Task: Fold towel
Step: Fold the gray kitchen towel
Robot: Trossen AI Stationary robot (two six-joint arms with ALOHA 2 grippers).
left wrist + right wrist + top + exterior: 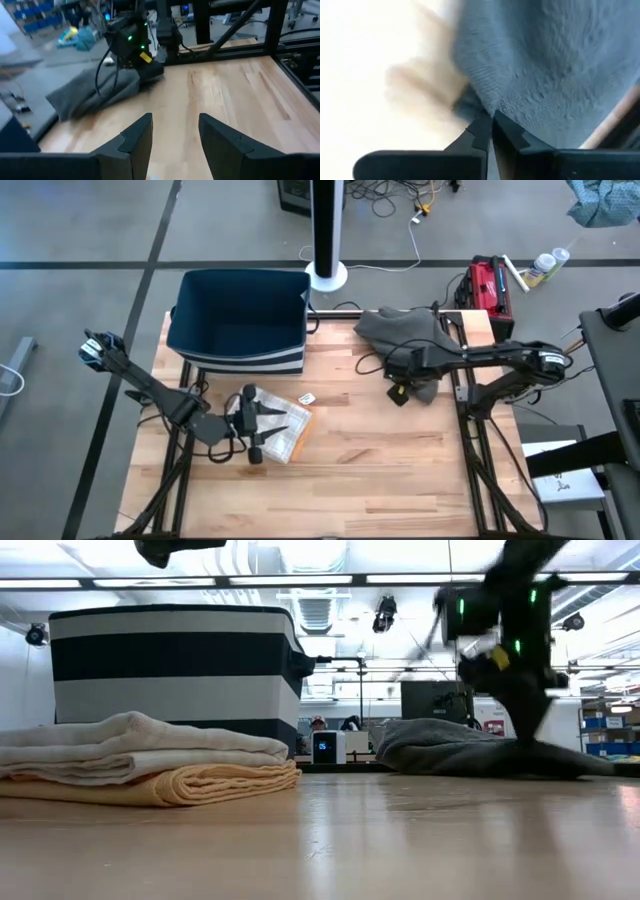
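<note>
No readable text, labels, brands or numbers in any view. Small white tag (307, 397) on table at 2 o'clock from folded towels (283, 427): print too small to read. Small lit box (323, 747) behind table in low view shows blue mark, illegible. Red case (487, 288) off table's far right edge: no legible marking.
</note>
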